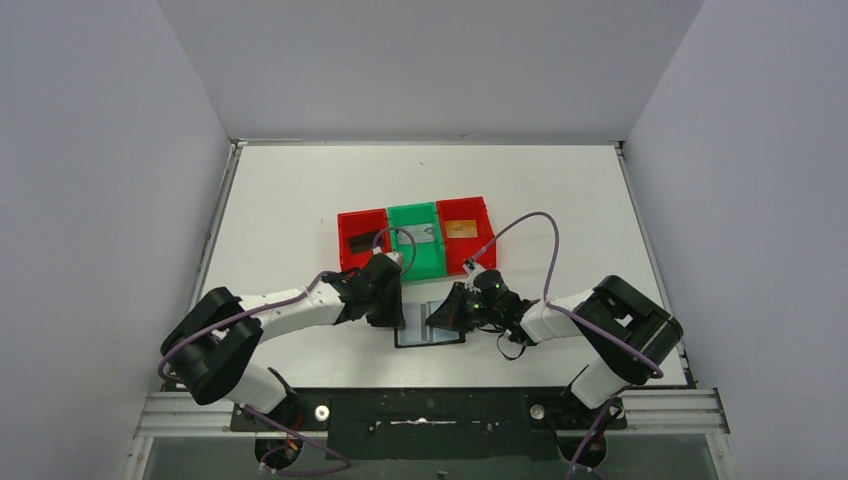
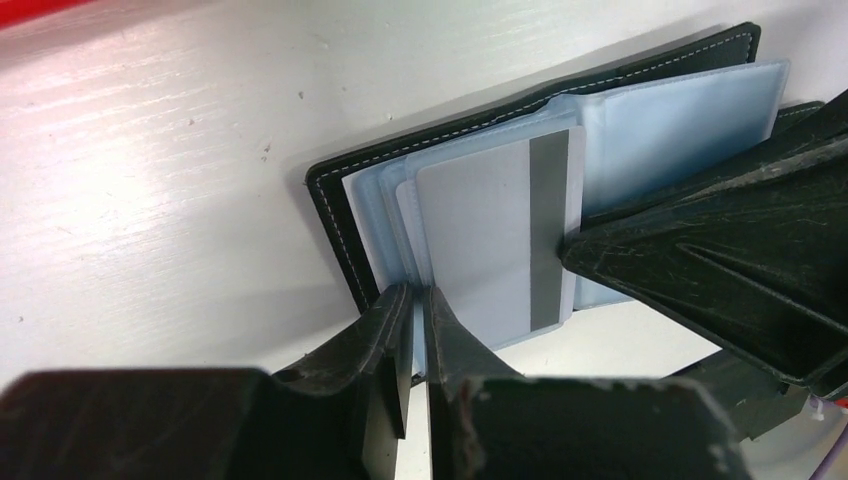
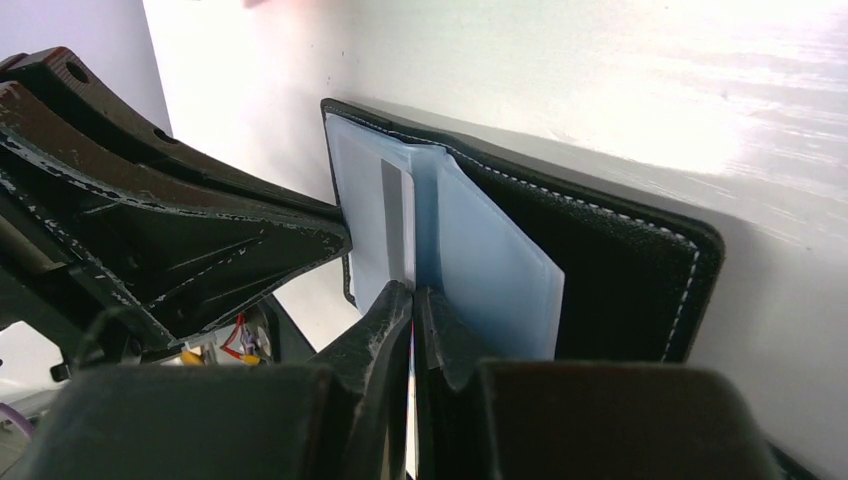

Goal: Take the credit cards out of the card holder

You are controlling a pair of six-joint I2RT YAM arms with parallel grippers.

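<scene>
Lying open on the desk [image 1: 300,190] between the two hands, the card holder [image 1: 420,338] is partly covered by them from above. One grey card [image 2: 480,240] with a dark stripe shows inside. The left hand [image 2: 418,296] clamps the card holder by the near edge of a blue-grey pocket leaf [image 3: 500,280], and the right hand clamps the edge of the grey card with the dark stripe; whether a card lies inside the left hand's grip cannot be told. Beyond stand three bins: a red bin [image 1: 350,222], a green bin [image 1: 412,210] and a second red bin [image 1: 466,204], each holding one flat item too small to identify.
</scene>
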